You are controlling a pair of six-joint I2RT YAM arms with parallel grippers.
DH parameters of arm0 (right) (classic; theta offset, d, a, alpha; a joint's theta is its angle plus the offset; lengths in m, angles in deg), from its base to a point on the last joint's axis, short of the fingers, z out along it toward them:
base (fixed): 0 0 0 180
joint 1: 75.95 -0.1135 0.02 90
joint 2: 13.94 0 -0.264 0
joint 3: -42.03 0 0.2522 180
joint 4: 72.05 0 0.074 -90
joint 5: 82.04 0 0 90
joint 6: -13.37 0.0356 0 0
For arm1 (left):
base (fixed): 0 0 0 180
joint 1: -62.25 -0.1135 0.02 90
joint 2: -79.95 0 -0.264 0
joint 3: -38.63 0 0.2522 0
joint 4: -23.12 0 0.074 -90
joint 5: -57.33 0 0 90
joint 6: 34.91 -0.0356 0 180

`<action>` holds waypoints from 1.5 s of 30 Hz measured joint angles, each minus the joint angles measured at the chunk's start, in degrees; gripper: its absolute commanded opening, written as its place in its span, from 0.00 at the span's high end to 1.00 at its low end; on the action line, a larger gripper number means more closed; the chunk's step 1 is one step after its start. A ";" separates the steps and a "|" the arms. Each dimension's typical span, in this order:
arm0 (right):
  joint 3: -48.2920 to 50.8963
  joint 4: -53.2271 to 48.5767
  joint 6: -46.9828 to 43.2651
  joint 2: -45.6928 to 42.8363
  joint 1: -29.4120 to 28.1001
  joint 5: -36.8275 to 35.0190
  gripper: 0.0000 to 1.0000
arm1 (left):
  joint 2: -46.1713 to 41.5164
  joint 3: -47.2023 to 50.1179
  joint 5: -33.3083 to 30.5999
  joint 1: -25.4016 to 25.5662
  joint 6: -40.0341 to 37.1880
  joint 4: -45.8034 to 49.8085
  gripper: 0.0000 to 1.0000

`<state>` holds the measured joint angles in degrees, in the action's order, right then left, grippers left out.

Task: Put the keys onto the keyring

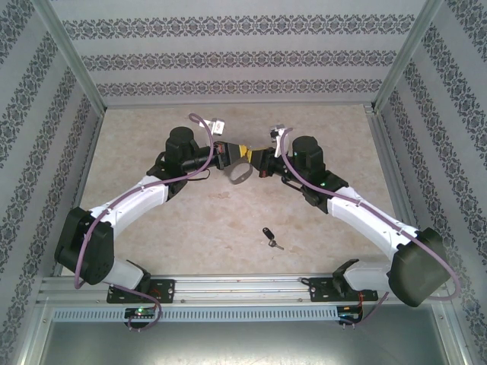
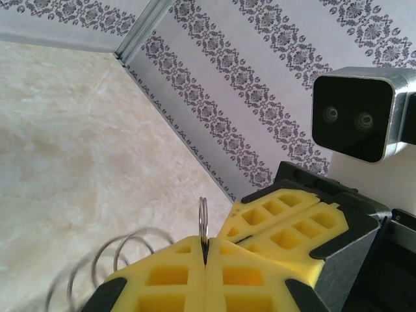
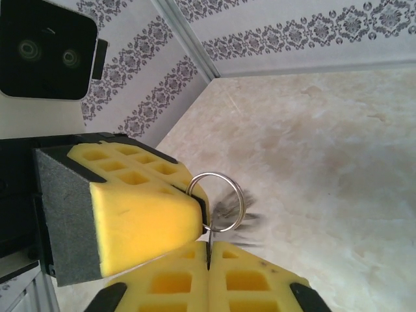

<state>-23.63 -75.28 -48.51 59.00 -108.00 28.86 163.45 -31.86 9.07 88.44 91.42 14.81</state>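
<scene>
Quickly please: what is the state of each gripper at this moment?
Left gripper: closed, pinching the keyring.
Right gripper: closed, pinching the keyring too.

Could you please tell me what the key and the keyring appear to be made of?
The key: black matte head, likely plastic; small silvery blade, likely metal, though tiny here. The keyring: grey loop with thin wire rings that glint brightly in the wrist views, apparently polished steel.
</scene>
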 measured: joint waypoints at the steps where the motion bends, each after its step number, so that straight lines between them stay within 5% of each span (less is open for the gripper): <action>1: 0.00 -0.09 -0.02 -0.04 0.02 0.04 1.00 | 0.00 0.00 0.02 0.00 0.00 0.02 1.00; 17: 0.00 0.22 3.32 -0.04 2.80 4.50 1.00 | -0.57 0.00 -0.50 0.07 -0.79 1.18 0.96; 23: 0.02 2.60 6.40 0.52 3.93 6.86 1.00 | -1.68 -0.02 -1.70 0.11 -1.84 1.79 0.53; 28: 0.02 3.06 7.61 1.38 4.50 7.08 1.00 | -3.21 -0.02 -4.15 0.11 -1.70 4.31 0.35; 36: 0.02 3.63 8.24 2.64 4.59 7.08 1.00 | -5.03 0.44 -4.07 0.11 1.90 4.50 0.34; 45: 0.02 4.68 9.20 2.71 5.25 7.26 1.00 | -0.02 7.23 2.23 0.11 16.81 -10.47 0.35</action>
<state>-23.61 -70.61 -39.31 61.71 -102.76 36.12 163.43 -24.62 11.30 88.55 108.23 4.34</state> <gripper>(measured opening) 0.049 0.653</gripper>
